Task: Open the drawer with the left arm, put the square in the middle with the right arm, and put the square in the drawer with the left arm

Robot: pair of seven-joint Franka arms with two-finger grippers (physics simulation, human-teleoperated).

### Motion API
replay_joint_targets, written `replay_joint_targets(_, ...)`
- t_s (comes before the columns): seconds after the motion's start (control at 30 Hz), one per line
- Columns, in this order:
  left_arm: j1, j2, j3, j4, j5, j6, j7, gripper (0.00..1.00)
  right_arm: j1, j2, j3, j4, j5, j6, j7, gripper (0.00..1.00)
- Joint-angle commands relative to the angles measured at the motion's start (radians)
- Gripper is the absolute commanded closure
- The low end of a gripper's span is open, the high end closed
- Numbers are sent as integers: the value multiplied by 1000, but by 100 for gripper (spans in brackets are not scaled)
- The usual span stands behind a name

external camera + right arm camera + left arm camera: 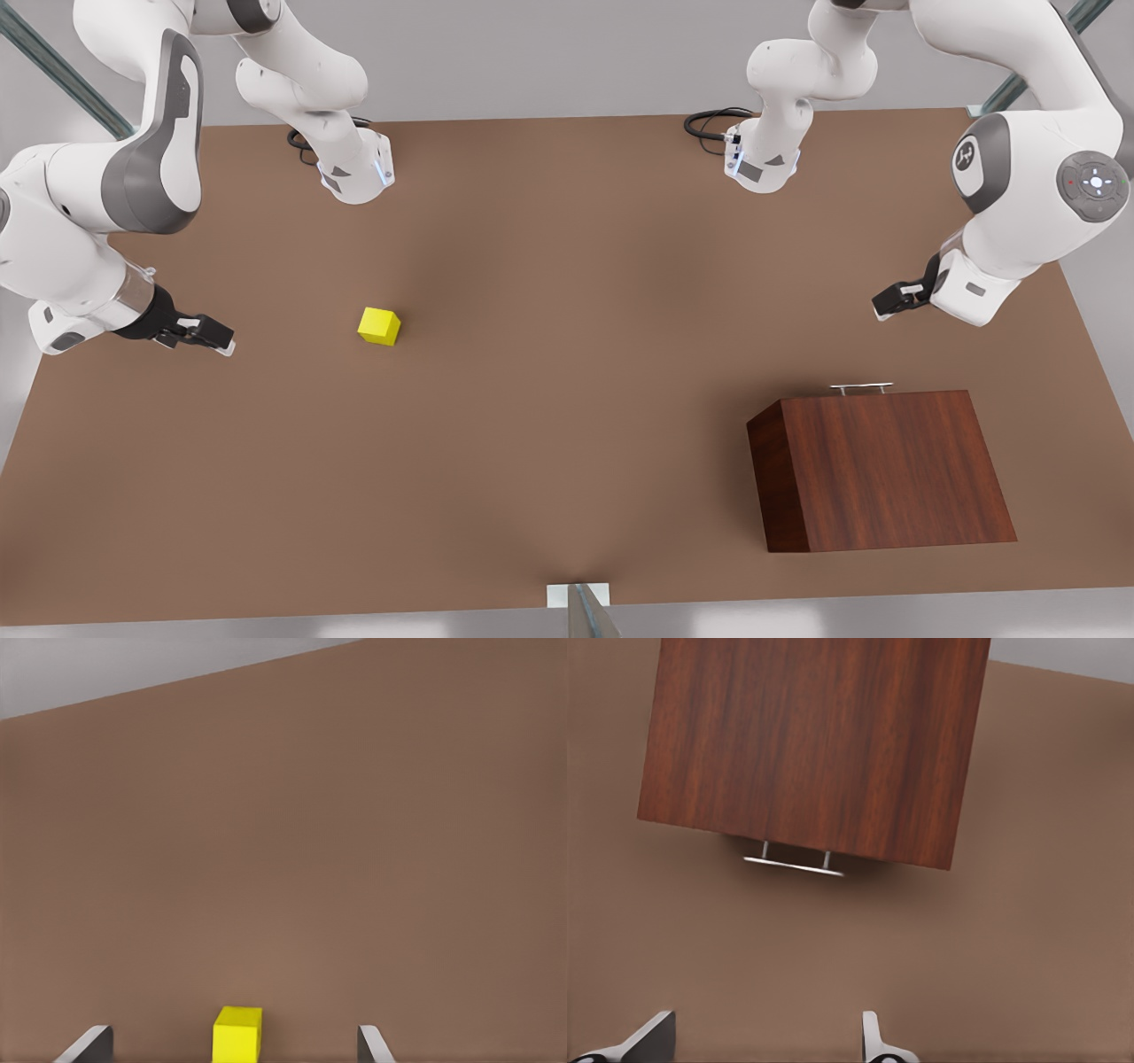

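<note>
The left gripper point(889, 303) is seen on the front view's right, fingers point(651, 1038) spread wide apart and nothing held — it hangs above bare tabletop point(567, 425), near the cabinet point(886, 470) but apart from it. The silver bar handle point(861, 387) is found on the cabinet's side facing that gripper, and the drawer point(793, 850) is shut flush behind it. Over on the front view's left, the right gripper point(213, 338) is likewise held wide open and empty, pointed at the square point(379, 325). The yellow square is set flat on the table, a clear gap away from those fingertips — well apart from the cabinet.
</note>
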Motion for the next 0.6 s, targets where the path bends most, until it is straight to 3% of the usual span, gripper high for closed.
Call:
replay_joint_targets(0.0,-1,3,-1,-3,3,-15,-29,0,3,-2,0,1,1,3,15,0)
replay_joint_targets(0.1,3,-5,2,-111,7,-62,-101,0,4,-1,0,-1,1,3,15,0)
replay_joint_targets(0.2,35,-65,2,-386,3,384,-858,0,4,0,0,1,1,3,15,0)
replay_joint_targets(0.27,35,-63,2,-539,0,666,-1104,0,3,-2,0,1,1,3,15,0)
replay_joint_targets(0.4,43,-83,19,-701,4,1011,-1382,0,4,1,0,1,2,8,15,0)
replay_joint_targets(0.57,45,-112,74,-745,92,1021,-1735,0,-2,4,0,6,19,14,9,0)
